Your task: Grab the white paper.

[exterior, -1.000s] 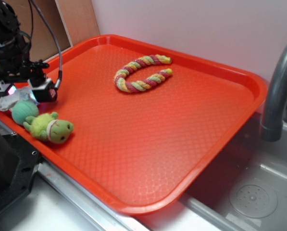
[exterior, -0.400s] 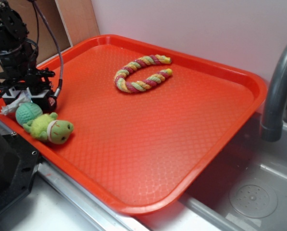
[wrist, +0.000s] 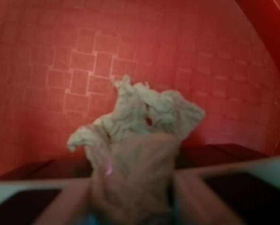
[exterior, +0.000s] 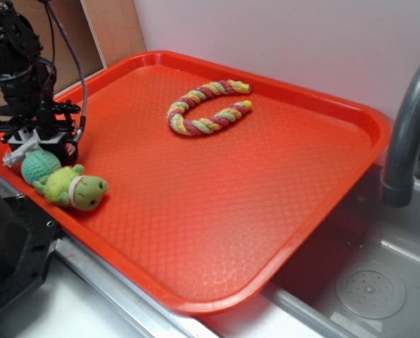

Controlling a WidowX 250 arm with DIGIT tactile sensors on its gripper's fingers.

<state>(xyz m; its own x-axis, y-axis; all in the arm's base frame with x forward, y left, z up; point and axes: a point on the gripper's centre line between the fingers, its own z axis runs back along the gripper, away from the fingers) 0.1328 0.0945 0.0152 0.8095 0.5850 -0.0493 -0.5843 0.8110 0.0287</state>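
Observation:
The white paper [wrist: 144, 117] is a crumpled wad that fills the gap between my gripper's [wrist: 135, 187] two blurred fingers in the wrist view, and its ragged top sticks out past them. In the exterior view the gripper [exterior: 37, 144] is low over the left corner of the red tray [exterior: 266, 183]. A bit of the white paper [exterior: 14, 158] shows under it. The fingers are closed in on the wad. The teal knitted ball [exterior: 41, 165] lies right beside the paper, touching or nearly touching the gripper.
A green plush frog [exterior: 76, 189] lies next to the teal ball near the tray's front-left rim. A twisted rope toy [exterior: 210, 105] lies at the back of the tray. A grey faucet [exterior: 406, 127] and a metal sink [exterior: 371, 289] are to the right.
The gripper has moved down and slightly right onto the paper, and its fingers have closed from wide apart to pinching the wad. The teal ball has shifted slightly to the right; the other toys have not moved.

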